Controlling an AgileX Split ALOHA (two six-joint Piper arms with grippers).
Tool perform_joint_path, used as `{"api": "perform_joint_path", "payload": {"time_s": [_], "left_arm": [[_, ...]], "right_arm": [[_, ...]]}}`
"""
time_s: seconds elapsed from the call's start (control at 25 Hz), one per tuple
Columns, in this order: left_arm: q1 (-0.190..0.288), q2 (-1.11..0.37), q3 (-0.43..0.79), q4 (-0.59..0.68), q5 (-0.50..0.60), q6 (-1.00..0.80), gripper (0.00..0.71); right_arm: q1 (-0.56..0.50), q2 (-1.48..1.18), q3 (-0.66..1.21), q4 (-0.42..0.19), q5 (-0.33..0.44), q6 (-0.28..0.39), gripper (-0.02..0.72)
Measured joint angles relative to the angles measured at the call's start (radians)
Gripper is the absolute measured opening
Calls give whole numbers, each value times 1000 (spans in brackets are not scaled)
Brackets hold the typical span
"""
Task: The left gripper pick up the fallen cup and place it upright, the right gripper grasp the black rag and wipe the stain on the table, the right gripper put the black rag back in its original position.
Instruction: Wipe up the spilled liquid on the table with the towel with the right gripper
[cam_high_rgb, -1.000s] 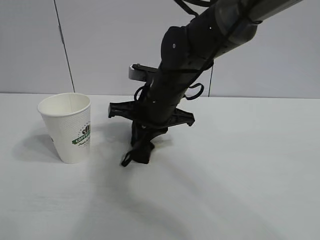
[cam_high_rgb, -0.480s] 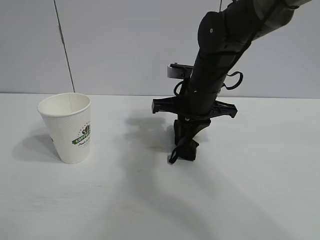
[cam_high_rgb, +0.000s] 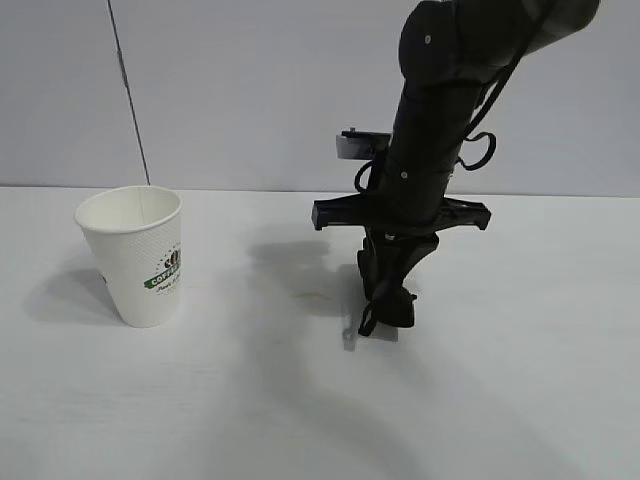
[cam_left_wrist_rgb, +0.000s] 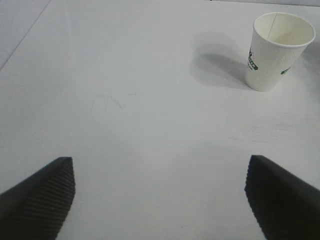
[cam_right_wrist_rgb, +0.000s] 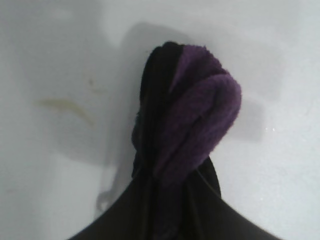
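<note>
Black rag (cam_high_rgb: 392, 305) is pinched in the right gripper (cam_high_rgb: 390, 300), jaws clamped narrow on it, bunch hanging at or just off the table (cam_high_rgb: 520, 400), right of centre in the exterior view. Can't tell if it touches. Wrist cam shows the purple fold (cam_right_wrist_rgb: 200, 120) pointing down at the tabletop.

Stain (cam_right_wrist_rgb: 65, 107): only a thin faint yellowish streak shows, just beside the rag; in exterior view a faint mark (cam_high_rgb: 318, 296) sits near the rag, cup side. So the wipe looks mostly done, residue maybe remaining. Judgement: step in hand is either the last wipe pass or the carry-back to the rag's home spot.

Next move needs: if residue counts, one more pass over the streak w/ rag pressed down; else carry to the orig spot, lower, open jaws, lift clear w/o snagging the loop (cam_high_rgb: 366, 322).

Cup (cam_high_rgb: 135, 255) is upright, well apart from the rag, so cup step is done. Left gripper (cam_left_wrist_rgb: 160, 195) is spread wide, empty, parked over bare table, cup well ahead of it.

Writing: cup has a green round logo (cam_high_rgb: 166, 270) w/ lettering, too small to read. No other labels.
</note>
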Motion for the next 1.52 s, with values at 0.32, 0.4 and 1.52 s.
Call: {"api": "perform_joint_path", "payload": {"time_s": [0.32, 0.4, 1.52], "left_arm": [[0, 0, 0, 0, 0, 0, 663], [0, 0, 0, 0, 0, 0, 663], [0, 0, 0, 0, 0, 0, 663]], "right_arm": [[0, 5, 0, 152, -37, -3, 82], [6, 19, 0, 199, -78, -6, 82], [3, 88, -3, 222, -110, -3, 82]]}}
